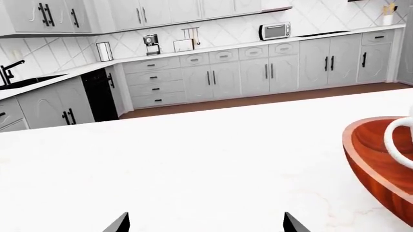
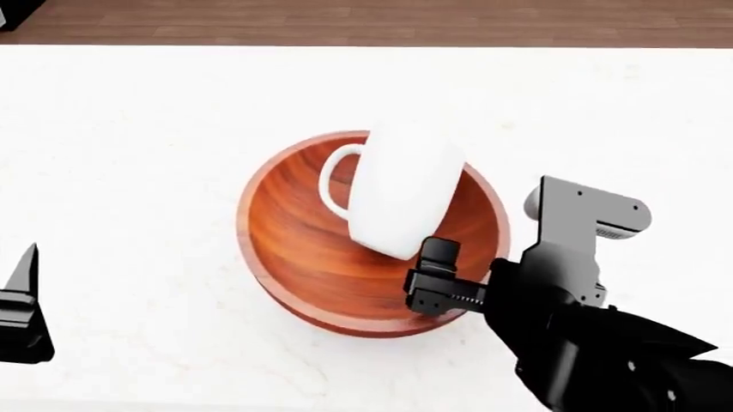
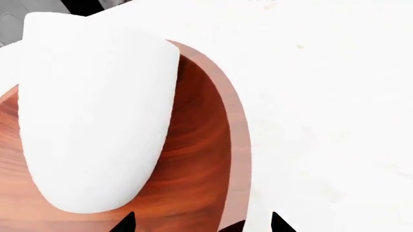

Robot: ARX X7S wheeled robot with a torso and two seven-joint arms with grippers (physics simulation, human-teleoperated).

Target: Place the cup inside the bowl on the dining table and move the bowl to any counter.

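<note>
The reddish-brown wooden bowl stands on the white dining table. The white cup lies tilted on its side inside the bowl, its handle toward the bowl's far left. My right gripper is at the bowl's near right rim. In the right wrist view it is open, with the bowl's rim between its fingertips and the cup just beyond. My left gripper is open and empty over bare tabletop, left of the bowl. The cup's handle shows there.
The marble-topped counter over grey cabinets runs along the far wall, carrying a toaster oven and a coffee machine. A sink tap stands on the left counter. Brown floor lies between table and cabinets.
</note>
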